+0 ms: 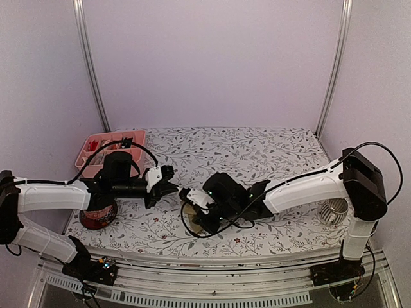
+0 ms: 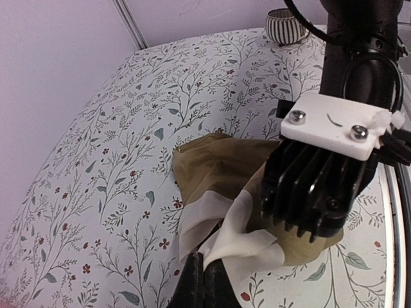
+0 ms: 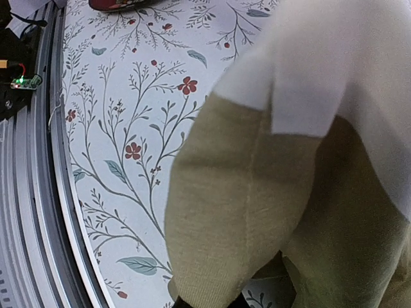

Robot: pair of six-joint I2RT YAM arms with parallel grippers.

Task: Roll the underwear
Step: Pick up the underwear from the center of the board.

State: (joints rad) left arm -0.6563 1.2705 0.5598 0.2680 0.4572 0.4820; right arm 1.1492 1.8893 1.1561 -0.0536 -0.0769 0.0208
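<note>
The tan-beige underwear (image 2: 218,167) lies bunched on the floral table, its pale band (image 2: 212,215) turned toward my left gripper. My left gripper (image 2: 205,273) is shut, pinching that pale band; in the top view it (image 1: 170,183) sits just left of the right one. My right gripper (image 1: 196,215) points down into the cloth. In the right wrist view the tan cloth (image 3: 244,192) fills the right half of the frame and hangs between the fingertips (image 3: 177,305); the gripper (image 3: 205,303) is shut on it. The black underwear is out of view.
A pink tray (image 1: 109,144) with small items stands at the back left. A red bowl (image 1: 97,217) sits under my left arm. A striped cup (image 1: 334,210) stands at the right, also in the left wrist view (image 2: 286,25). The table's front rail (image 3: 38,192) is close.
</note>
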